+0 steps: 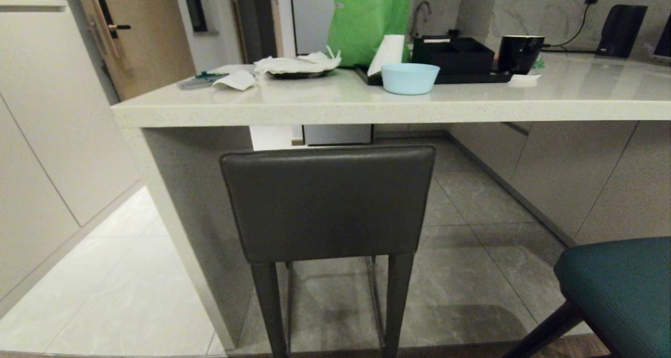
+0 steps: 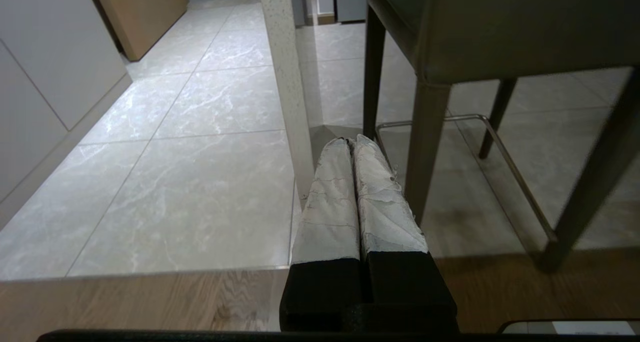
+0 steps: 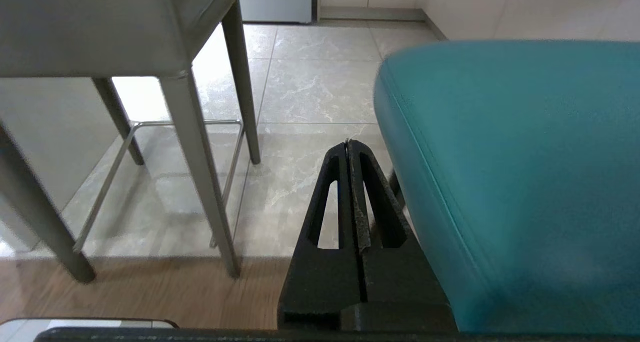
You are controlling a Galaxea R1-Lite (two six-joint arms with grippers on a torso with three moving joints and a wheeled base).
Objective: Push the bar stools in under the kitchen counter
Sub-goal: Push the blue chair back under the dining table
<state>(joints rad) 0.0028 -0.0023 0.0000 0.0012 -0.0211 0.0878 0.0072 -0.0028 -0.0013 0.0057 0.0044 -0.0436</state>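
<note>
Grey leather fills the middle of my head view: the boxy dark grey square-backed stool (image 1: pixel 327 203) stands dead ahead, its back just near of the thick speckled off-white stone desk (image 1: pixel 335 111), with open floor beyond under the slab. The teal padded stool (image 1: pixel 621 290) sits near right, further out.

From my left wrist, my left pincer (image 2: pixel 350 140) is closed and empty, the grey stool's legs just right of it.

From my right wrist, my right pincer (image 3: pixel 348 142) is closed and empty, between both stools, the teal one closer.
</note>
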